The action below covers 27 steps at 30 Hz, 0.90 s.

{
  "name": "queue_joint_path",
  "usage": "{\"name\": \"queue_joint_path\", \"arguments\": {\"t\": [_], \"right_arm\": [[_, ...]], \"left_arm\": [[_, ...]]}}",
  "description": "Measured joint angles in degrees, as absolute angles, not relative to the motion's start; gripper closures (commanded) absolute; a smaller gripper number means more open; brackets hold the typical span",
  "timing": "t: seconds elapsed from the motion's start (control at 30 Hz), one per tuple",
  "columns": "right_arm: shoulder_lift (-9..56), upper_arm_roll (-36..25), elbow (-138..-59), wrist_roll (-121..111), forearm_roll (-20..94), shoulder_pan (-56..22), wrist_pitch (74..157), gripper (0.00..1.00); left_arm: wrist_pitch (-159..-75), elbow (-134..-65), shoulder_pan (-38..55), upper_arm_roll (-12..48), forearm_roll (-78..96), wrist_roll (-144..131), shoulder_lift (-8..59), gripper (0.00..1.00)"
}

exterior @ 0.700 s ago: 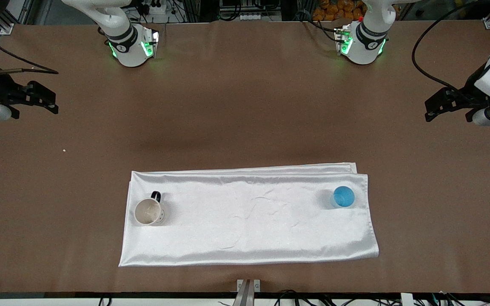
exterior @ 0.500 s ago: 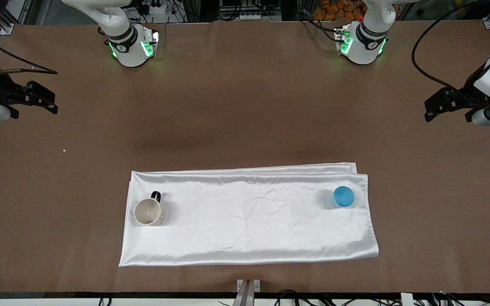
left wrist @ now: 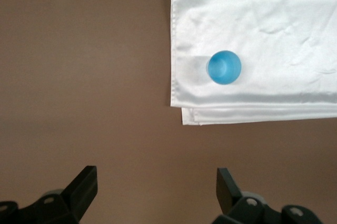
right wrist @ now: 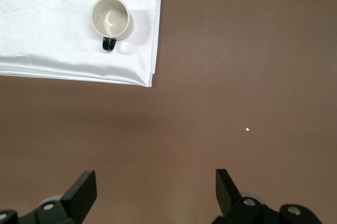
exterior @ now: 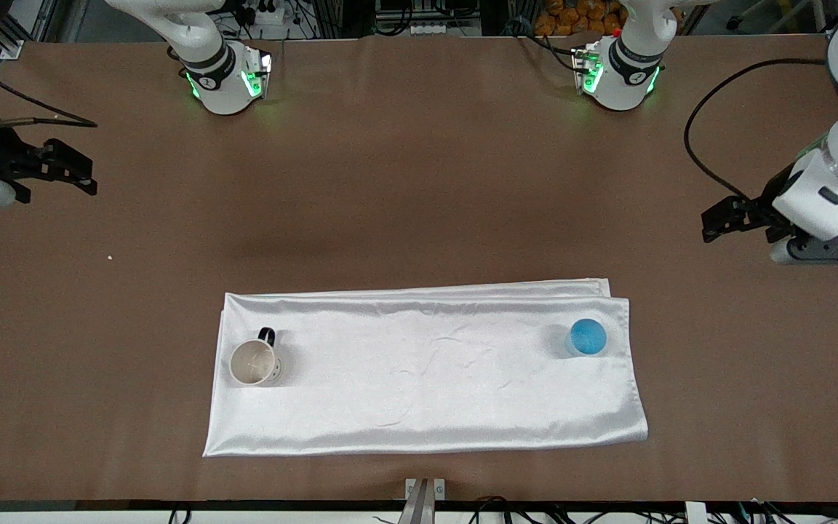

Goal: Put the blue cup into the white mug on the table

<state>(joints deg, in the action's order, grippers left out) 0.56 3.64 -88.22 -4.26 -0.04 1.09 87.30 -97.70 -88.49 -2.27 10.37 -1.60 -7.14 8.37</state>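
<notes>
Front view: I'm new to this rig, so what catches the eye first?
A white satin cloth spread on the brown felt table. A small bright-blue plastic cup stands on it toward the left arm's end; a white mug with a dark handle stands at the right arm's end.

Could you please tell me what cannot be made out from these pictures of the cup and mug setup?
- Blue cup: its inside is a blur in the left wrist view.
- Left hand and right hand: bodies cut off by the wrist views' lower edges.
- White mug: its outer wall, seen from above only.
</notes>
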Motion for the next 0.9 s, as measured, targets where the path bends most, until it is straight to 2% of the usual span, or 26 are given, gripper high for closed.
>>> {"name": "queue_joint_path", "arguments": {"t": [0.37, 0.9], "right_arm": [[3.7, 3.9, -88.2, -4.3, 0.0, 1.0, 91.7, 0.00], [16.9, 3.9, -88.0, -3.6, 0.0, -0.8, 108.4, 0.00]], "left_arm": [[-107.6, -88.7, 0.0, 10.9, -1.6, -8.9, 17.9, 0.00], [-120.3, -89.1, 2.1, 11.0, -2.1, -14.7, 29.0, 0.00]]}}
